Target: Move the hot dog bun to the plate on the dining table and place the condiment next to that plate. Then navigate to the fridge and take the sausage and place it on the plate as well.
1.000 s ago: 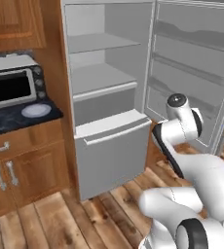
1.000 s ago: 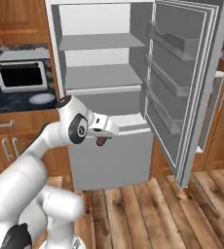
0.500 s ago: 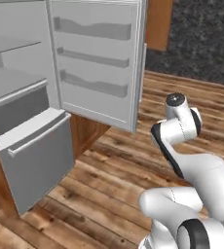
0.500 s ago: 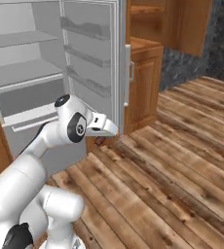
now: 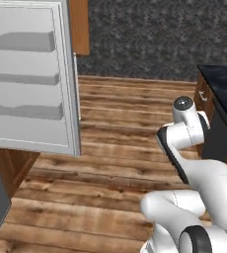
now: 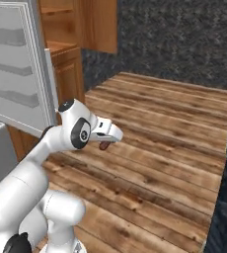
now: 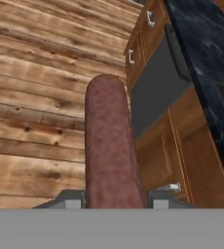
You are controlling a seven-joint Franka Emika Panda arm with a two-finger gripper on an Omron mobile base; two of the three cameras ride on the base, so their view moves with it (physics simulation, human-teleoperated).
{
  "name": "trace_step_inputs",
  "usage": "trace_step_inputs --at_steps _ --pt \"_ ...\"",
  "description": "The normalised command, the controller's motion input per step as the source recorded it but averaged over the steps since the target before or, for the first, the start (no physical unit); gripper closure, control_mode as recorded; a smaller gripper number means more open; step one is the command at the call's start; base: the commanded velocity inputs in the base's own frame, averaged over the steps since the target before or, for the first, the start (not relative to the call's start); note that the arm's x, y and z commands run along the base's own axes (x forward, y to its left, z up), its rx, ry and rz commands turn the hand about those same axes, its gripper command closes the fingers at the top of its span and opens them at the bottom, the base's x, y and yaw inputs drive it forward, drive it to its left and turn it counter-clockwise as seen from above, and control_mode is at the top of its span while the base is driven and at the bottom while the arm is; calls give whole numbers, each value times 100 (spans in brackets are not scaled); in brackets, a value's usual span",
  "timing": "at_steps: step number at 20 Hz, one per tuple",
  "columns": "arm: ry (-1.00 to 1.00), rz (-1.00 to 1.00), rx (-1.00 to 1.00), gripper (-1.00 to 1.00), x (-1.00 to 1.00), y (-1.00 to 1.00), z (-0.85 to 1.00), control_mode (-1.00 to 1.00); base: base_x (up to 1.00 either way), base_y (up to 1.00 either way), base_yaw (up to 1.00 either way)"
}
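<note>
Counts: one sausage [image 7: 111,146] (reddish-brown, long). One gripper [image 6: 107,140]. One fridge door [image 5: 29,79] standing open, with three shelf rails on its inner side. One black-topped counter [image 7: 209,63] carrying three small handles (all pale, two at its far end and one nearer) and one long dark bar handle below the top. One wood cabinet [image 6: 68,69] beside the fridge. One plank floor [image 6: 160,128], one dark speckled wall [image 5: 150,34].

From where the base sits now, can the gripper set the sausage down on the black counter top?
Probably not yet: the gripper holds the sausage over open wood floor, with the black-topped counter off to the side.
</note>
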Motion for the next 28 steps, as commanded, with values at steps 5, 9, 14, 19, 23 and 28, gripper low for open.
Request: trace_step_inputs --at_steps 5,9,14,19,23,28 --pt "0 0 0 100 0 0 0 100 100 14 -32" --pt "0 0 0 100 0 0 0 100 100 35 -26" --pt "0 0 0 100 0 0 0 100 100 24 -15" --pt "0 0 0 100 0 0 0 100 100 1 -5" --pt "0 0 0 100 0 0 0 100 100 0 -5" --pt "0 0 0 100 0 0 0 100 100 3 -6"
